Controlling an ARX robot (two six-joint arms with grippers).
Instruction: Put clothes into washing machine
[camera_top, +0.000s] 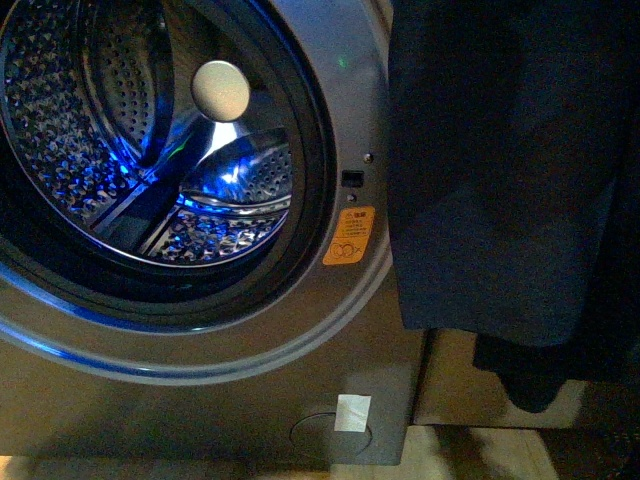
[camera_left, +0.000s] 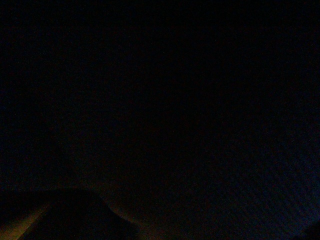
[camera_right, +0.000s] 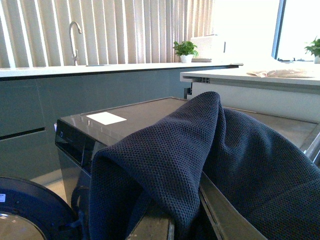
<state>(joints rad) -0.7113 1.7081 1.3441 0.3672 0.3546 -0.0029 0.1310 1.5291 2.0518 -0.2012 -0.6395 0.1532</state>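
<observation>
- The right gripper shows at the bottom of the right wrist view, clamped on the cloth, but we cannot tell whether the left hand is open or clamped. The left wrist view is dark and tells us nothing.
- In the right wrist view the clothes (camera_right: 200, 165) fill the near foreground. They are dark navy cloth with a fine honeycomb mesh weave, folded up into a peak, with a drooping flap on one side and a broader sweep on the other.
- In the front view we see the clothes (camera_top: 500, 170) as a flat, almost black sheet hanging at the right, outside the drum. It has a straight lower hem and a darker lobe drooping below it.
- Its left edge runs straight down over the grey front of the washing machine (camera_top: 200, 400), just beside the orange sticker (camera_top: 349, 236).
- To the left of the garment the wide round mouth faces us. The perforated steel drum (camera_top: 60, 110) glows blue, with a pale disc (camera_top: 220, 90) at its back and a dark seal (camera_top: 318, 150) ringing it.
- Lower down, a white tag (camera_top: 352, 412) sits on a round cap, and a beige panel (camera_top: 470, 390) shows under the hem.
- Beyond the cloth, the right wrist view shows the machine's flat dark top (camera_right: 150, 112) bearing a white label (camera_right: 105, 118).
- The round door (camera_right: 25, 210) is swung open in that view.
- A long counter (camera_right: 100, 68) with a tap (camera_right: 74, 35) and a potted plant (camera_right: 185, 49) stands well behind.
</observation>
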